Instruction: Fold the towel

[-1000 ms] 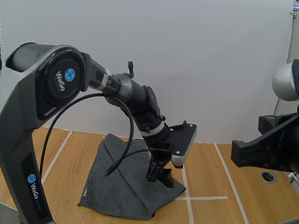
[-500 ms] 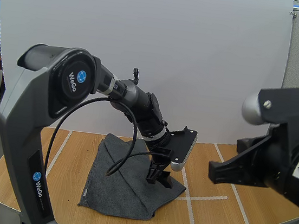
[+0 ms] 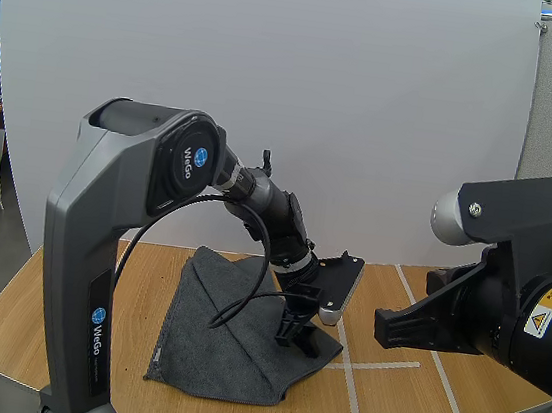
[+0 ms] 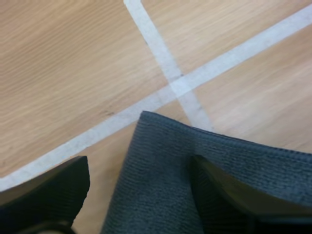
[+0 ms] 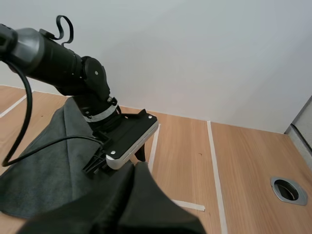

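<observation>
The dark towel (image 3: 224,346) lies on the desk (image 3: 414,395), seemingly doubled over once but lopsided, so I'd judge more folding is left. The left pincer (image 4: 139,163) straddles its corner by the tape cross (image 4: 170,85), fingers spread, gripping nothing; the right pincer (image 5: 139,170) hangs clenched and empty, well apart.

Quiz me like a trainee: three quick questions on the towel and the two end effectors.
1. True or false: the left end effector has its fingers shut together.
2. The towel corner by that end effector lies near: A) crossing white tape lines, B) a pot, C) a wooden tray.
3. Fill in: the right end effector, holding nothing, is ____.
Key: 1 false; 2 A; 3 shut.
</observation>
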Tool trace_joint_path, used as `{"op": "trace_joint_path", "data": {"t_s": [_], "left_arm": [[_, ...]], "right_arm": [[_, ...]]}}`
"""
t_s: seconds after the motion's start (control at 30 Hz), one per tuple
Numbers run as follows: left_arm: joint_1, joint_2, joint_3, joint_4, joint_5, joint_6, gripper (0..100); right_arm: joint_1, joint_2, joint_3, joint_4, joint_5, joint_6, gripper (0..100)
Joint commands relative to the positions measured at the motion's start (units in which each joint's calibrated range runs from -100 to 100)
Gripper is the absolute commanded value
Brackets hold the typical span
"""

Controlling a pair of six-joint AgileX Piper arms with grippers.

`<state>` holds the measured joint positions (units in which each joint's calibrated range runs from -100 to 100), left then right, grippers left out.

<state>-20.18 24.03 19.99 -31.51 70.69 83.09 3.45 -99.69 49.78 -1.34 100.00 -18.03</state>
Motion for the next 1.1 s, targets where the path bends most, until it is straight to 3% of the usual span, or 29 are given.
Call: {"op": "trace_joint_path", "data": {"t_s": [0.0,0.33,0.43,0.57,0.67,0.8,1.07], "left_arm": [[-0.27,2.4,-2.9,-0.3,5.6,-0.9,94],[-0.27,5.6,-6.1,4.4,14.7,-5.7,87],[-0.27,5.6,-6.4,4.8,17.4,-6.2,69],[-0.27,5.6,-6.4,5.0,21.0,-6.9,26],[-0.27,5.6,-6.4,5.7,22.6,-8.5,0],[-0.10,4.3,-6.4,6.0,27.6,-11.0,0],[2.46,-2.6,-6.4,5.0,29.3,-13.4,0]], "right_arm": [[-0.1,-0.3,0.0,1.0,0.0,-0.5,0],[-0.1,-0.3,0.0,1.9,0.0,-0.5,0],[-0.1,-0.3,0.0,1.9,0.0,-0.5,0],[-0.1,-0.3,0.0,1.9,0.0,-0.5,0],[-0.1,-0.3,0.0,1.9,0.0,-0.5,0],[-0.1,-0.3,0.0,1.9,0.0,-0.5,0],[-0.1,-0.3,0.0,1.9,0.0,-0.5,0]]}}
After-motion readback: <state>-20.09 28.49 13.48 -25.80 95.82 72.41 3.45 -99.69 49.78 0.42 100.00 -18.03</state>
